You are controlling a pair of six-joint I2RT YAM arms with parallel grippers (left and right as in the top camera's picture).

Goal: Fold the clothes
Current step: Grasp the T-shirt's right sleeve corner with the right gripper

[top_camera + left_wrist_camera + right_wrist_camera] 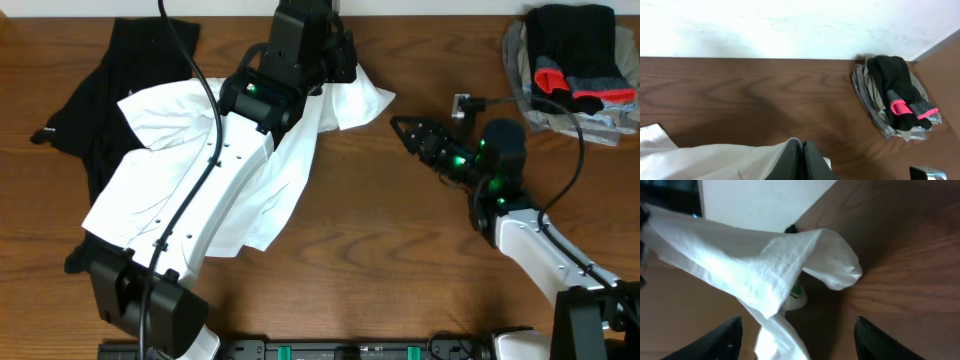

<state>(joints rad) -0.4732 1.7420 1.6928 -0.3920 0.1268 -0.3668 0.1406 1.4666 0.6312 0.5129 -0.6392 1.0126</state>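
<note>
The white T-shirt (295,165) lies crumpled across the table's middle left, partly over the black garment (110,80). My left gripper (338,62) is at the far centre, shut on the shirt's upper edge and holding it raised. In the left wrist view the shirt (715,160) drapes from the closed left gripper (803,150). My right gripper (398,125) points left, just right of the lifted sleeve, and stands open. In the right wrist view the T-shirt (755,265) hangs in front of the right gripper (797,340), one strand dropping between the spread fingers (725,340), unpinched.
A pile of folded clothes (570,65), black with a red band on top, sits at the far right corner and also shows in the left wrist view as the pile (895,95). The small metal piece (462,103) nearby is my right gripper's camera. A white wall runs behind the table.
</note>
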